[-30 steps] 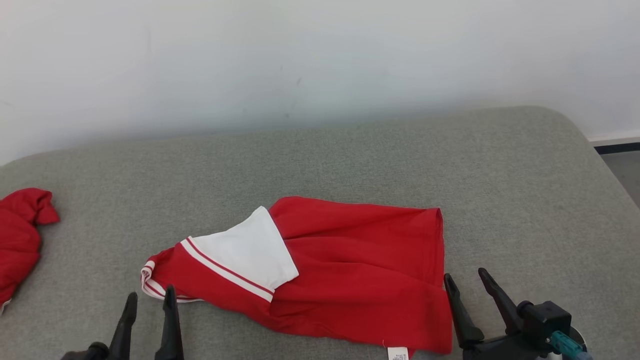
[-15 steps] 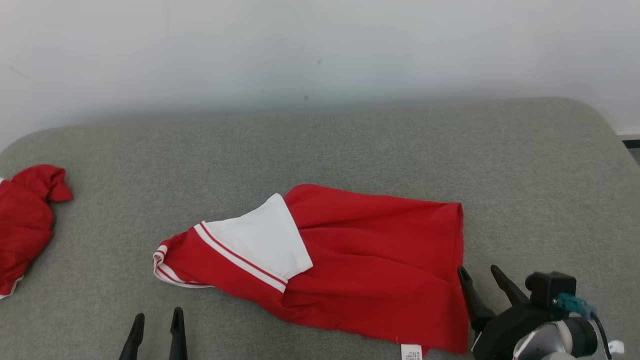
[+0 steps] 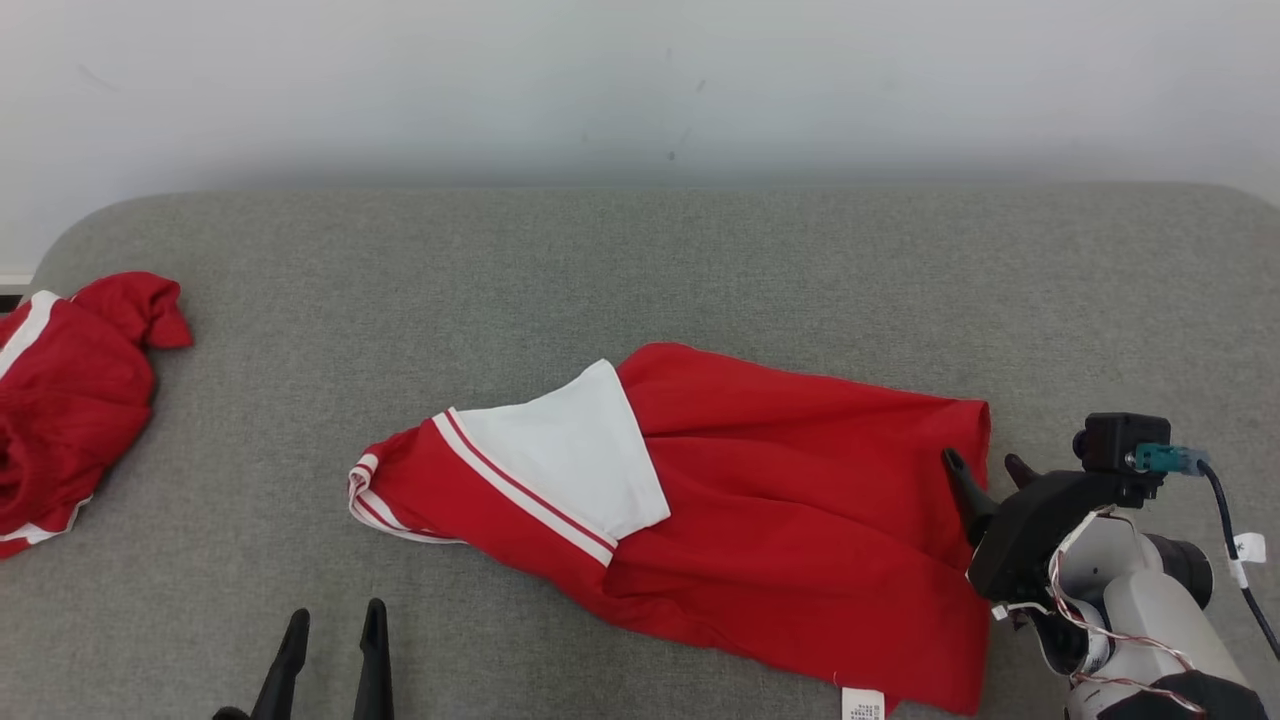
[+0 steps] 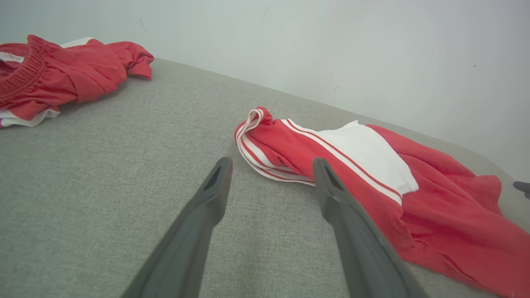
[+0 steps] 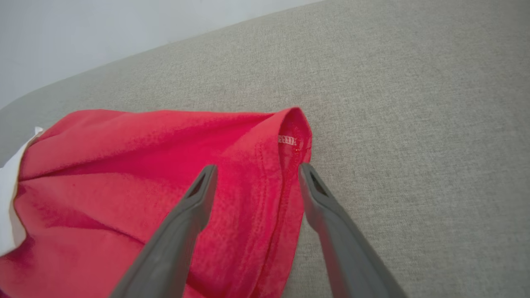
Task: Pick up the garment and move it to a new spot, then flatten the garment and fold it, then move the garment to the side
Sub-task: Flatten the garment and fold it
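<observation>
So, biggest thing first: a grey fabric-covered surface (image 3: 640, 270) running up to a plain white wall (image 3: 640, 80). The garment (image 3: 800, 520) lies roughly flat on it, red with a white panel (image 3: 570, 460) folded across. It's spread from just ahead of the left gripper (image 3: 337, 612) over to the right gripper (image 3: 982, 460). Well apart from the left fingers (image 4: 207, 207), on their outer side, there's a second red garment (image 3: 70, 400) in a crumpled heap.

The left fingers are wide apart with nothing in them. The garment's striped cuff (image 4: 252, 140) sits just beyond the tips, more toward the finger nearer the right gripper. That finger overlaps the red cloth in the wrist view; can't tell if it's touching.

The right fingers (image 5: 186, 223) are spread too, empty, straddling the garment's hem (image 5: 285, 198). One finger is over red cloth, the other over bare grey just beside the edge.

View differences: the head view gives the white label (image 3: 862, 703) sticking out of the near edge, back toward the base of the right fingers. The left wrist view picks up the gathered waistband (image 4: 25, 70) on the heap, plus a dark tip of the other gripper at its far right edge. The right wrist view gets close enough for a little patch of white stitching (image 5: 287, 140) inside the hem fold.
</observation>
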